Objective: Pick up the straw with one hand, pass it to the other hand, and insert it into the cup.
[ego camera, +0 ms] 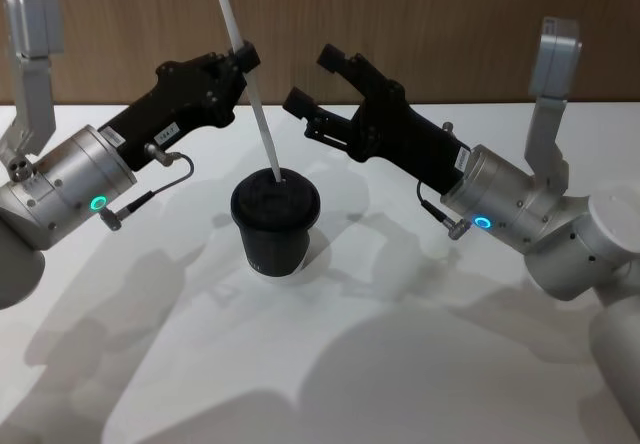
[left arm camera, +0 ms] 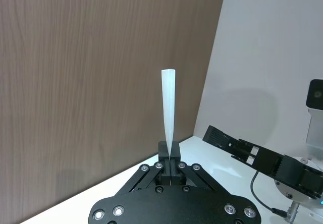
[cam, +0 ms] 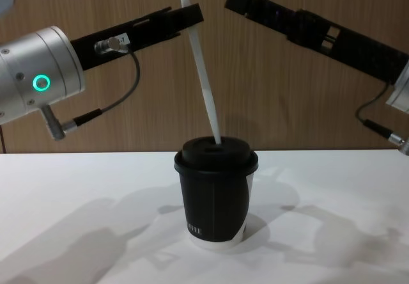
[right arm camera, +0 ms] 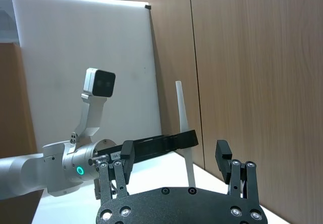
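Left gripper is clamped on one straw; its tip is seen entering one cup at chest-view centre. Right gripper is held open, upper right.

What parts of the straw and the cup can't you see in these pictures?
- The straw's lower end: hidden inside the cup beneath the lid in the head and chest views, so its depth is unknown.
- The straw's top: cut off by the chest view's upper edge.
- The cup's white lettering: too small to read in the chest view.
- The cup's contents: hidden by the lid.
- The left gripper's jaws cover the straw's gripped stretch.
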`<state>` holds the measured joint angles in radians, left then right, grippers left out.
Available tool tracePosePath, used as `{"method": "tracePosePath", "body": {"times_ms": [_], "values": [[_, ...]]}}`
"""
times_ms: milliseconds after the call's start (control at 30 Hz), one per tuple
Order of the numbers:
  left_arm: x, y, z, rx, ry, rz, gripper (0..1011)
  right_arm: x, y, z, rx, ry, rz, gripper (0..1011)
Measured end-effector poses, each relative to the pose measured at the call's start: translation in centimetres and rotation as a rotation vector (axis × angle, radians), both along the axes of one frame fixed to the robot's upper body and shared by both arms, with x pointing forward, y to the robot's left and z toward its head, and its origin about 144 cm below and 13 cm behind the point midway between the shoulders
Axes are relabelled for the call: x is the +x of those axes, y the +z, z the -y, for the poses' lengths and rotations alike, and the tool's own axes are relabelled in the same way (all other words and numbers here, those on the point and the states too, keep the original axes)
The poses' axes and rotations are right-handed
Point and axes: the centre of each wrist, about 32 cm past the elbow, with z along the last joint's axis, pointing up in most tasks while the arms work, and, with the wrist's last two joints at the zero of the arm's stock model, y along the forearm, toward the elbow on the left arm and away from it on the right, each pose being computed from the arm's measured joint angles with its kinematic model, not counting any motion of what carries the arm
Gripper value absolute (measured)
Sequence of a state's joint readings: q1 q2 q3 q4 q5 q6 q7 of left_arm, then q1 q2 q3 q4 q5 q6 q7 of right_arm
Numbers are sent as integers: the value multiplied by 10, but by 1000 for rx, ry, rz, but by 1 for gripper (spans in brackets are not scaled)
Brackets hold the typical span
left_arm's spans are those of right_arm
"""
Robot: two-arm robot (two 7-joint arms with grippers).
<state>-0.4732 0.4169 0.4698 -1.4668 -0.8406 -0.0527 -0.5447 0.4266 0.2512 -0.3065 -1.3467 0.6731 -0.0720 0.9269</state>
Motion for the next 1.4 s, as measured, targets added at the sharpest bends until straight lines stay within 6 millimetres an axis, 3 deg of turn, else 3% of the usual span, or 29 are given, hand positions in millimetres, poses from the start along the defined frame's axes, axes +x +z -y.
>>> {"method": "tracePosePath", "body": {"times_ms": [1400], "values": [[6,-14,7,58,0,-100,3,0,0,0,0,0,0,1001]]}}
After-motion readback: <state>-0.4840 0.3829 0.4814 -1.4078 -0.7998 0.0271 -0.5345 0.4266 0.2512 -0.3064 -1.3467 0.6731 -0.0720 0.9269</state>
